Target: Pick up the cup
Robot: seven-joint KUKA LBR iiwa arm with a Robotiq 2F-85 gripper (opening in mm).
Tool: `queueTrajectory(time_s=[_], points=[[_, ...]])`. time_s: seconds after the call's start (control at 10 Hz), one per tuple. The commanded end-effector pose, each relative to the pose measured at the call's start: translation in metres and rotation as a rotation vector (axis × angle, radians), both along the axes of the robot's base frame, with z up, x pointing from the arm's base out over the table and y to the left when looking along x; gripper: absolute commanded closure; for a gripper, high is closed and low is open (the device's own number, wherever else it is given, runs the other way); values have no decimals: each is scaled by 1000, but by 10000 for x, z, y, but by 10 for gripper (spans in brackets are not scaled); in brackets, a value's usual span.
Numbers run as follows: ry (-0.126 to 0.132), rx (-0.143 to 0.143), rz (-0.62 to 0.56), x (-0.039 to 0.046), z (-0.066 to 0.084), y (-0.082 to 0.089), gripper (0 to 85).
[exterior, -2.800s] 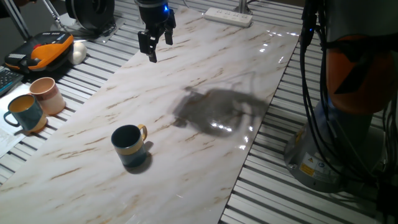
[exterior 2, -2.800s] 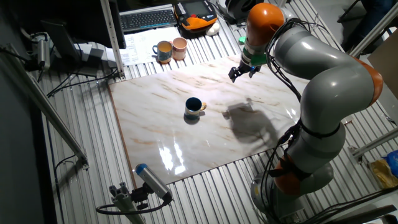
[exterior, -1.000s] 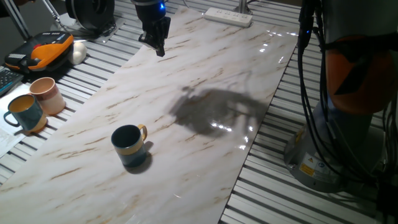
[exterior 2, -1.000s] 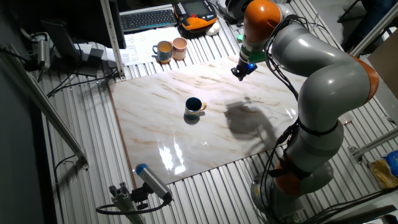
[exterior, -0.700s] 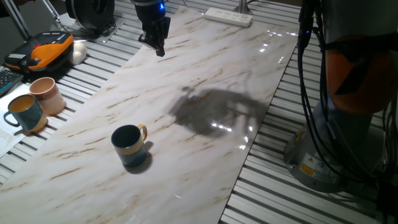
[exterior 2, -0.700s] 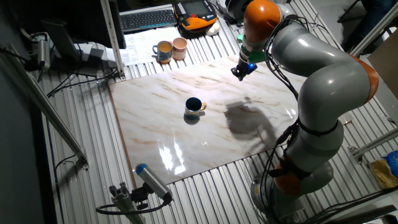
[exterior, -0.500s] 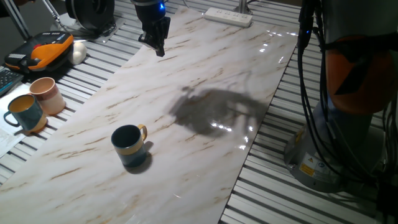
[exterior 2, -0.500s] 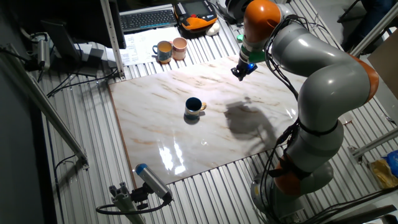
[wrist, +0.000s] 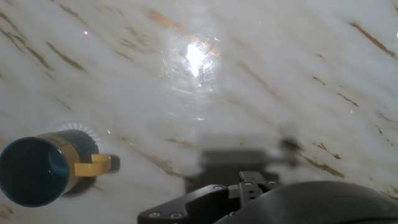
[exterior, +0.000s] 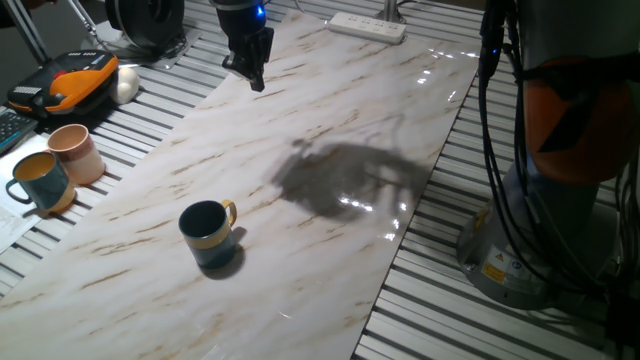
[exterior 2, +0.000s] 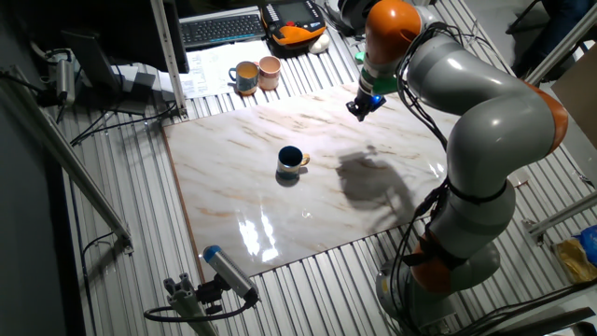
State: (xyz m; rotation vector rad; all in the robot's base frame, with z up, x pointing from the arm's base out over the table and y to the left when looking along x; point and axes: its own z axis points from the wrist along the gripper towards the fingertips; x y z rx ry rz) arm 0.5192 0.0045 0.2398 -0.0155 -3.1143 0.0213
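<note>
The cup [exterior: 207, 235] is a dark teal mug with a tan band and a yellow handle. It stands upright on the marble board [exterior: 330, 130], near the middle of it in the other fixed view [exterior 2: 290, 161]. My gripper [exterior: 255, 78] hangs above the far end of the board [exterior 2: 359, 107], well away from the cup, and holds nothing. Both fixed views show it as one narrow dark shape, so the gap between its fingers cannot be made out. In the hand view the cup [wrist: 37, 171] lies at the lower left, handle pointing right. The hand's dark housing [wrist: 261, 199] and closed fingers show there.
A pale pink cup [exterior: 75, 150] and a lighter teal mug [exterior: 40, 182] stand off the board to the left. An orange-black device [exterior: 70, 85] and a white power strip [exterior: 367, 27] lie beyond the far end. The robot's base [exterior: 520, 250] stands at the right.
Since 2.8 s ago the gripper has risen slightly, and its two spread fingers now show as one narrow shape. Over the last second nothing has moved.
</note>
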Motion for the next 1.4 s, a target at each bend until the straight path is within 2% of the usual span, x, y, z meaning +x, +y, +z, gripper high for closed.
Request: queueTrajectory(time_s=[0.0, 0.8, 1.3], points=[[0, 0, 0, 1, -2, 1, 850], [-14, 1, -22, 83, -135, 65, 850], [4, -4, -32, 138, -145, 218, 850]])
